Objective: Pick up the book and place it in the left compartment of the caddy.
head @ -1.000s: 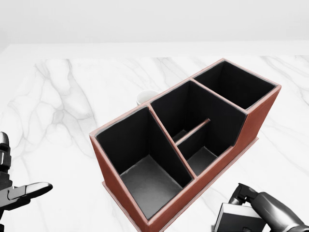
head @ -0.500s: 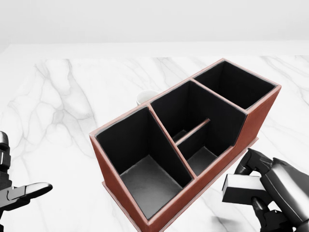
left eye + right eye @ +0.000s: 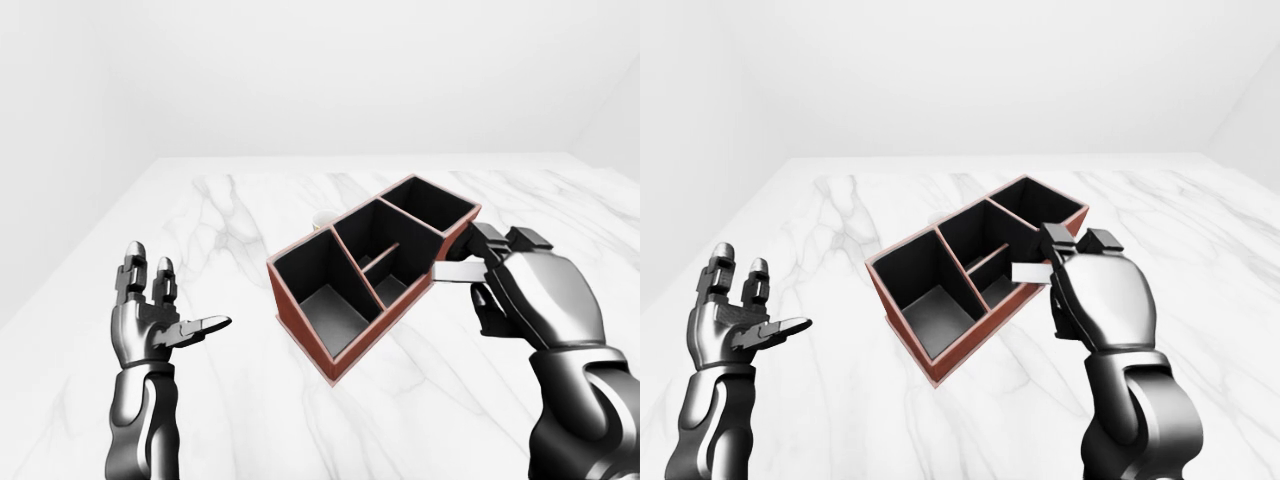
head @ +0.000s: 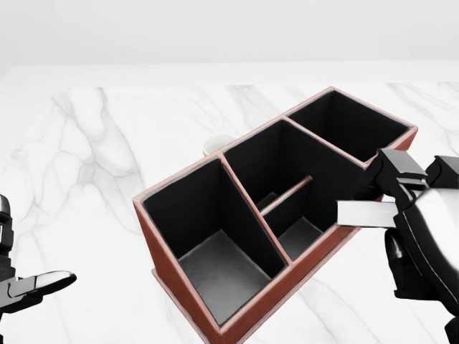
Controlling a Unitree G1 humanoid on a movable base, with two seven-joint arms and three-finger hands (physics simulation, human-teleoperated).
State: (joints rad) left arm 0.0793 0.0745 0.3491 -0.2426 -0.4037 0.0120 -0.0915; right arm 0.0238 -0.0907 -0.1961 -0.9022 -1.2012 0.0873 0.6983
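White marble table [image 3: 240, 420], red-brown caddy [image 4: 188, 304] with black compartments set diagonally on it, right hand [image 3: 535, 295] raised beside the caddy's right wall — fingers clamped on the grey book [image 4: 364, 213], left hand [image 3: 150, 320] well apart at left, fingers spread, small white cup [image 4: 215, 143] just above the caddy.

Lighting was bright, even and diffuse, with no evident source. The white marble tabletop [image 4: 107, 143] looked nearly washed out toward the top of every view. Shadows were faint and soft. Rendering was sharp throughout, without blur or edge distortion.
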